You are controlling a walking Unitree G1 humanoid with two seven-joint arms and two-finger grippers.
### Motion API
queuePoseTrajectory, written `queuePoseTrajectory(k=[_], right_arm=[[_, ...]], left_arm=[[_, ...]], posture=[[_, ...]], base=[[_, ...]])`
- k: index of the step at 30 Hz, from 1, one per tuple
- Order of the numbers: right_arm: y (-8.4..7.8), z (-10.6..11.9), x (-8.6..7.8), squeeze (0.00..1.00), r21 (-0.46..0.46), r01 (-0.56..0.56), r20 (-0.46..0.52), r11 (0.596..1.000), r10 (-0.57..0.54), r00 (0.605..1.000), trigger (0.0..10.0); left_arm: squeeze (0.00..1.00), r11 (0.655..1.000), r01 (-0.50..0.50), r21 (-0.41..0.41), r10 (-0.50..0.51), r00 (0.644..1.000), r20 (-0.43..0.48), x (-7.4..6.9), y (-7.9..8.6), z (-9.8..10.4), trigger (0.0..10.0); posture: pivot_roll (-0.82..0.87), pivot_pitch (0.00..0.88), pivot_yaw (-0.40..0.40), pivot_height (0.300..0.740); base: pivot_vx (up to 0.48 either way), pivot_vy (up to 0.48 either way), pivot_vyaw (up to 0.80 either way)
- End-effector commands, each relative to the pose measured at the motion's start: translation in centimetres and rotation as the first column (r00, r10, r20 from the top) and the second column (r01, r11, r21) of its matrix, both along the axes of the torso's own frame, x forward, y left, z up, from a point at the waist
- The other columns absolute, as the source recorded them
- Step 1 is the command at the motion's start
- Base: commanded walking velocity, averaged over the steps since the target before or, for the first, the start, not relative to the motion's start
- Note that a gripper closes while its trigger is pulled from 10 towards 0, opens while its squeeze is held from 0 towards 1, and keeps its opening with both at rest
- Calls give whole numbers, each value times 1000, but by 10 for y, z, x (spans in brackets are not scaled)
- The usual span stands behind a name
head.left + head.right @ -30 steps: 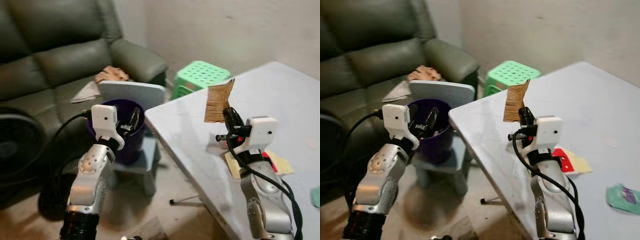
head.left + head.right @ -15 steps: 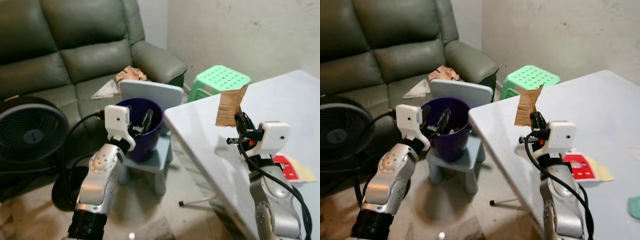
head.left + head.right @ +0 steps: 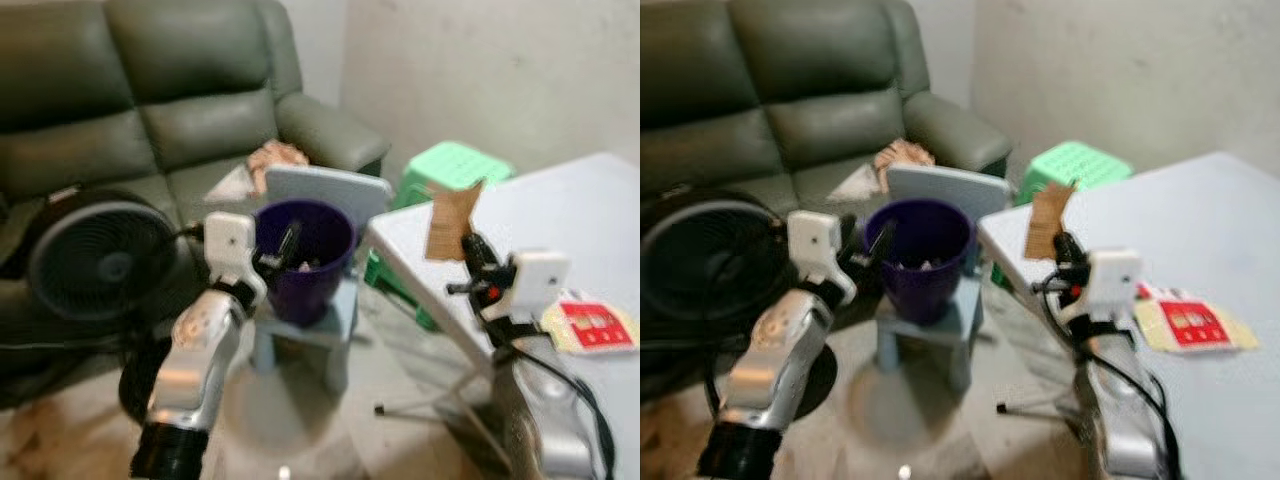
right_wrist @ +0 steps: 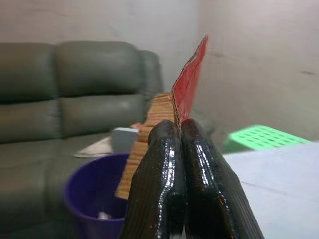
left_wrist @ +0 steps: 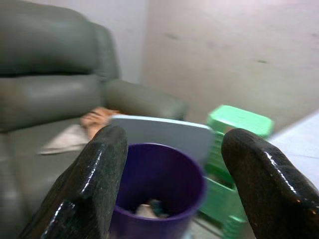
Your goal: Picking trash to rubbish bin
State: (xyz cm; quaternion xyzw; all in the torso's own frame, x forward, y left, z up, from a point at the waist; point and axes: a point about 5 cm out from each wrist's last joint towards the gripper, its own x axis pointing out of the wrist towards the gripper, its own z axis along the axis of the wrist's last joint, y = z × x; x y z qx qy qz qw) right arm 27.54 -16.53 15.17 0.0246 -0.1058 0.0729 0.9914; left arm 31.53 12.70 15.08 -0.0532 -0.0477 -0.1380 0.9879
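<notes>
1. Left eye view, blurred: the right hand (image 3: 470, 247) is raised over the near edge of the grey worktop (image 3: 590, 200), clenched on the lower end of a piece of brown cardboard (image 3: 447, 220) that stands upright above it. A purple bin (image 3: 303, 258) sits on a small pale blue chair (image 3: 325, 195) just beside the worktop's corner, with bits of rubbish at its bottom. The left hand (image 3: 287, 245) hangs at the bin's near rim, fingers spread and holding nothing. Behind stands a dark green sofa (image 3: 170, 110), a black fan (image 3: 100, 262) on the floor before it, a green stool (image 3: 455, 165) by the wall, and a red and yellow packet (image 3: 590, 325) lying on the worktop near the right arm.

2. Right eye view: the same scene, also soft. The cardboard (image 3: 1045, 220) rises from the right hand (image 3: 1068, 250), well apart from the bin (image 3: 920, 255); the packet (image 3: 1190, 325) lies flat on the worktop.

3. Left wrist view: the two black fingers (image 5: 92, 184) stand wide apart with the purple bin (image 5: 162, 191) between them in the distance, scraps inside it, the chair back (image 5: 162, 134) behind it.

4. Right wrist view: the fingers (image 4: 164, 179) are pressed together around the cardboard (image 4: 187, 89), its one face red, the other brown. The bin (image 4: 97, 194) lies lower beyond it.
</notes>
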Motion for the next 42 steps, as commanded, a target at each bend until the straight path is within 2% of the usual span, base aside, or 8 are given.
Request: queuePoseTrajectory(k=[1,11,15,42], right_arm=[[-7,2,0,0,-21,22,0,1000,-22,1000,10000],[-7,1,1,0,-28,17,-8,999,-17,1000,10000],[-7,2,0,0,8,11,-5,1000,-11,1000,10000],[-5,-1,-2,0,3,-25,-18,1000,25,1000,10000]], left_arm=[[0,1000,12,4,-12,1000,9,-1,-7,1,10000],[0,1000,17,16,-17,1000,-19,-1,-9,-2,10000],[0,999,35,10,-35,999,-6,-2,-10,-1,10000],[0,1000,29,5,-29,1000,-3,0,-10,2,10000]], posture=[[-4,48,-21,740],[-3,50,-25,740],[-4,51,-27,740],[-5,63,-24,740]], base=[[0,0,800],[0,0,788],[79,0,0],[361,0,0]])
